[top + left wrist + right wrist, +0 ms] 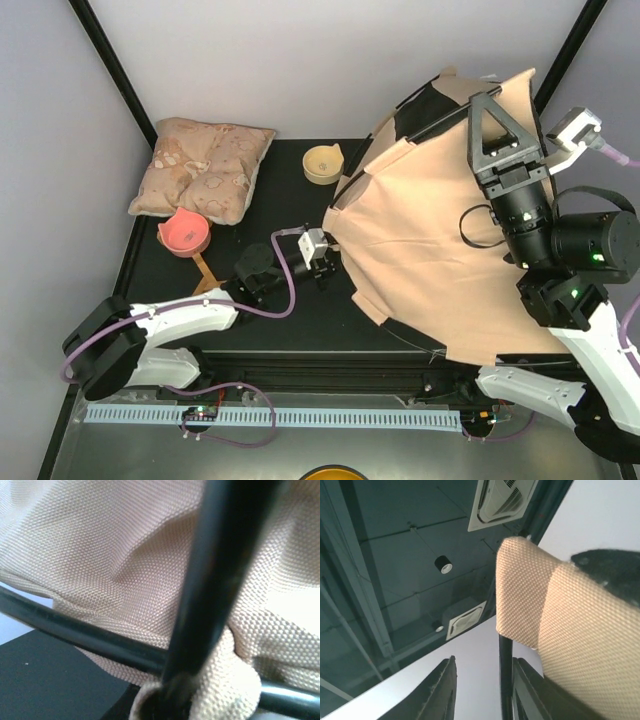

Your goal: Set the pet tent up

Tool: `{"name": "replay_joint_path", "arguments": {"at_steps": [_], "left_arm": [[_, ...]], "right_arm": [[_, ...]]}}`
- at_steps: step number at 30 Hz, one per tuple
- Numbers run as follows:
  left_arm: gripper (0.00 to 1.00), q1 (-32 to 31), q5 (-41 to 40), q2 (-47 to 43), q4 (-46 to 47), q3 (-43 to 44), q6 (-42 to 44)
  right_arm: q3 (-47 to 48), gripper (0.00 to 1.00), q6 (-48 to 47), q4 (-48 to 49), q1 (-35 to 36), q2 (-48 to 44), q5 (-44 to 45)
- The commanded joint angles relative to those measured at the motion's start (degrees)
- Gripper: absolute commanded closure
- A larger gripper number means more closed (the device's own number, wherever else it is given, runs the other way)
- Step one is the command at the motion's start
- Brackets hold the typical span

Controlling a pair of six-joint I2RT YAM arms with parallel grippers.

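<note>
The pet tent (430, 240), tan canvas with black patches, is spread over the right half of the table with its top edge lifted. My left gripper (328, 262) is at the tent's left edge. The left wrist view is filled with canvas (125, 555) and black poles (75, 632); one pole (215, 580) runs down into a fabric pocket where the jaws sit, and the fingers themselves are hidden. My right gripper (492, 105) points up at the tent's top corner. Its jaws (485, 660) stand apart, with a thin black pole (505, 680) just inside the right finger (530, 690), under a canvas pocket (530, 595).
A beige patterned pillow (205, 165) lies at the back left. A pink bowl (183, 232) sits in front of it, and a tan bowl (325, 163) stands by the tent's back edge. Black frame posts (110, 60) rise at both back corners of the black table (250, 310).
</note>
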Motion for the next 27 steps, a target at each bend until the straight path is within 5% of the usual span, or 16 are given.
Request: {"name": "replay_joint_path", "arguments": {"at_steps": [1,9,16,24,27], "left_arm": [[0.98,0.0,-4.2,-1.8,0.1,3.3,-4.8],[0.98,1.6,-10.6,-3.0,-6.0,8.1,-14.3],[0.98,2.6,-15.8,-3.9,-9.4,10.6,-16.8],[0.99,8.6,-13.5,-7.7,-10.6,8.8,-23.9],[0.98,10.9,-12.5,-10.2,-11.6,7.8,-26.2]], "right_arm": [[-0.9,0.61,-0.1,0.5,0.0,-0.1,0.7],[-2.1,0.31,3.3,-0.2,0.0,0.0,-0.1],[-1.2,0.21,8.5,-2.5,0.0,1.8,-4.7],[4.6,0.21,-17.8,-10.6,0.0,2.7,-29.2],[0.0,0.21,-26.3,-16.4,0.0,-0.9,-28.8]]}}
